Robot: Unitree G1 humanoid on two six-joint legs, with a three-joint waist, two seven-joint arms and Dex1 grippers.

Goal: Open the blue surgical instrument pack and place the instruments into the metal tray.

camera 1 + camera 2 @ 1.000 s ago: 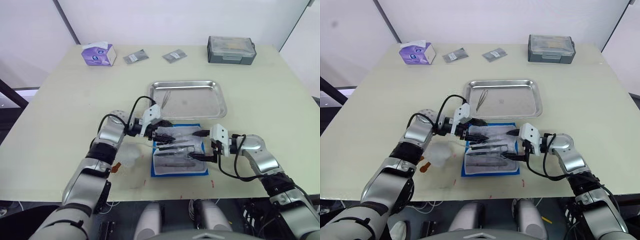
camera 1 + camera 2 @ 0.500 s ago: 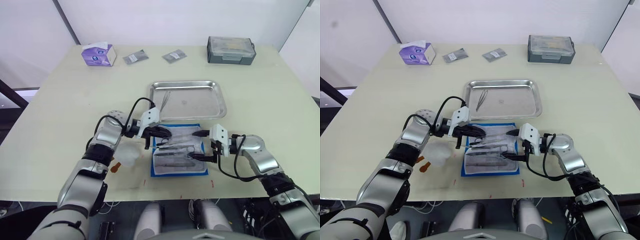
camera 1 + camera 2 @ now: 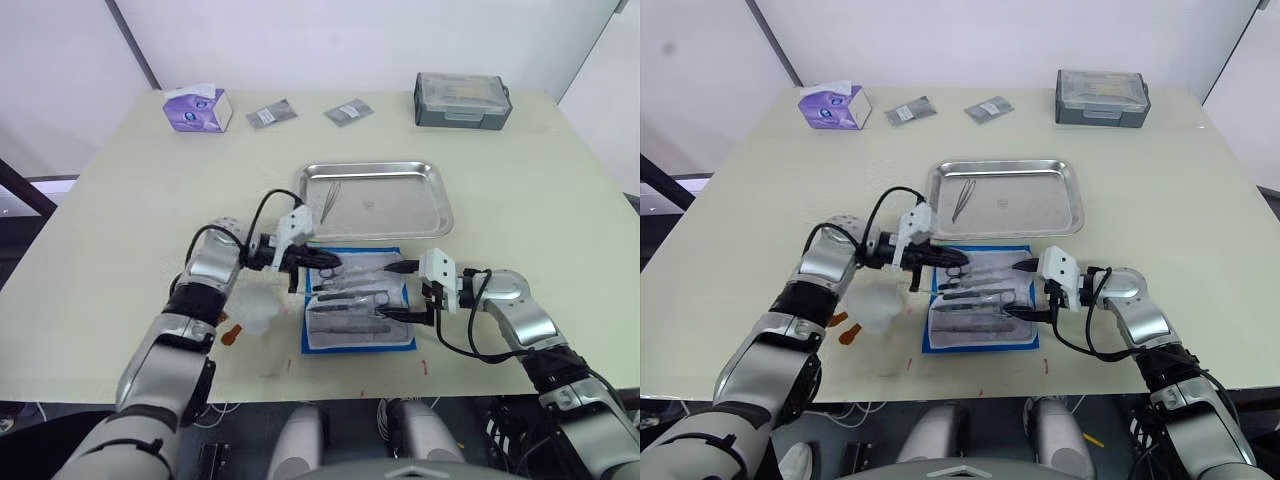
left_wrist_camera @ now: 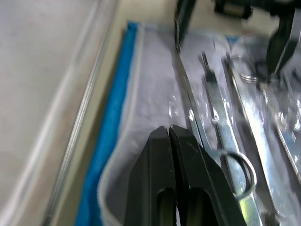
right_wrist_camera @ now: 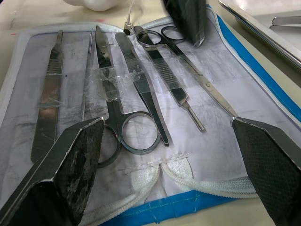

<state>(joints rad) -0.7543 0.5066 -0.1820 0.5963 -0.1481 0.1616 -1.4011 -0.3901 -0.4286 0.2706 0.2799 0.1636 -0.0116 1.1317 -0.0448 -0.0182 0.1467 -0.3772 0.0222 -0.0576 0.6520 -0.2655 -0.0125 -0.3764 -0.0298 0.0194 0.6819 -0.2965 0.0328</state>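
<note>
Steel, soft plastic and matt black rubber on a smooth pale table

The metal tray is polished steel, glossy with a mirror sheen. The blue surgical instrument pack lies open: a pale, crinkled clear-plastic lining, a blue cloth-like border and white stitched binding. The instruments are bright smooth steel, some with ribbed handles. The right gripper has black fingers with rough, grainy pads; the left gripper looks smooth, semi-glossy black plastic. The table is smooth, matt cream.

left hand: base cut off | metal tray: mostly cropped
</note>
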